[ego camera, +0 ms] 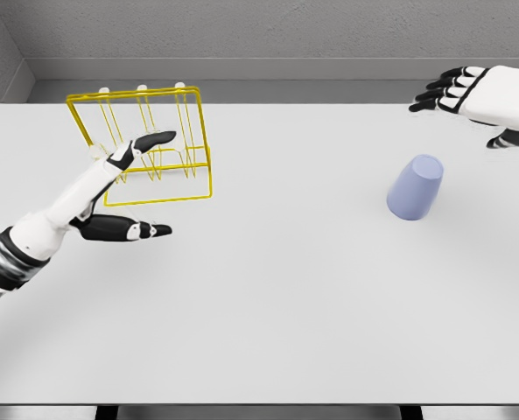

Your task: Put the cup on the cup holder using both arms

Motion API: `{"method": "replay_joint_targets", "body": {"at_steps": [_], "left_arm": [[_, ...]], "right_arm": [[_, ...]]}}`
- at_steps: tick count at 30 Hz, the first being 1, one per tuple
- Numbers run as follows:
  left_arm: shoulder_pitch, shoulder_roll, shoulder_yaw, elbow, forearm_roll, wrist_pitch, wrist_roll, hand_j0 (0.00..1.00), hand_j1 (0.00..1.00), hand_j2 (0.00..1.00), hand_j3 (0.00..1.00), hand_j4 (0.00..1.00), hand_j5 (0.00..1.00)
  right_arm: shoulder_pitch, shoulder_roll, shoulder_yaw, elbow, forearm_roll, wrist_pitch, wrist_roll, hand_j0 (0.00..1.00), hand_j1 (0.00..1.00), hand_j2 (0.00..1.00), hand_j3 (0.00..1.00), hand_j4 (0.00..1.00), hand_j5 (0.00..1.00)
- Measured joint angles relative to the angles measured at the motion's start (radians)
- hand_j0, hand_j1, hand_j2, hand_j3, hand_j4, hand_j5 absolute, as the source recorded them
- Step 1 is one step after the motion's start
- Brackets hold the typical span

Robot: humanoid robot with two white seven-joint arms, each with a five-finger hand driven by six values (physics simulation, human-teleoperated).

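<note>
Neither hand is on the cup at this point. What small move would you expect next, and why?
Probably the right hand dropping toward the cup. The cup stands mouth-down on the table, untouched, just below and left of that open hand. The left hand, also open, sits by the yellow cup holder, far from the cup.

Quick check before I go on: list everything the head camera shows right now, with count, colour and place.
cup: one, pale blue-lilac, upside down on the table, right of centre
cup holder: one, yellow wire rack with white-tipped pegs, far left of the table
table: one, white, fills most of the view
left robot hand: one, white and black, fingers spread, in front of the cup holder, holding nothing
right robot hand: one, white and black, fingers open, far right corner, beyond the cup, not touching it
</note>
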Motion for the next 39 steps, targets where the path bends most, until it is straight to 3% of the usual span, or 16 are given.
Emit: {"method": "replay_joint_targets", "body": {"at_steps": [2,7,16,26,31,36,39], "left_arm": [[0.000,0.000,-0.035,-0.004,0.000,0.000,0.000,1.00,1.00,1.00,1.00,1.00,1.00],[-0.001,0.008,-0.115,-0.007,0.003,0.000,0.000,1.00,1.00,1.00,1.00,1.00,1.00],[-0.047,0.116,-0.228,-0.014,0.114,0.000,-0.001,1.00,1.00,1.00,1.00,1.00,1.00],[-0.181,0.116,-0.390,-0.017,0.197,0.000,-0.010,1.00,1.00,1.00,1.00,1.00,1.00],[-0.278,0.097,-0.492,-0.019,0.337,0.006,-0.020,1.00,1.00,1.00,1.00,1.00,1.00],[-0.302,0.117,-0.578,-0.018,0.392,0.053,-0.032,1.00,1.00,1.00,1.00,1.00,1.00],[-0.301,0.126,-0.598,-0.014,0.396,0.071,-0.034,1.00,1.00,1.00,1.00,1.00,1.00]], "right_arm": [[-0.065,0.015,0.084,0.045,0.020,0.000,0.015,1.00,1.00,1.00,1.00,1.00,1.00],[-0.100,0.066,0.218,0.134,0.054,-0.002,0.041,1.00,1.00,1.00,1.00,1.00,1.00],[-0.115,0.168,0.271,0.256,0.096,-0.002,0.048,1.00,1.00,1.00,1.00,1.00,1.00],[-0.115,0.193,0.306,0.277,0.105,-0.002,0.049,1.00,1.00,1.00,1.00,1.00,1.00],[-0.114,0.196,0.317,0.275,0.105,-0.002,0.049,1.00,1.00,1.00,1.00,1.00,1.00],[-0.114,0.196,0.323,0.274,0.105,-0.002,0.066,0.83,0.83,0.83,0.83,0.83,0.83],[-0.114,0.196,0.323,0.273,0.099,0.003,0.070,0.79,0.79,0.79,0.79,0.79,0.79]]}}
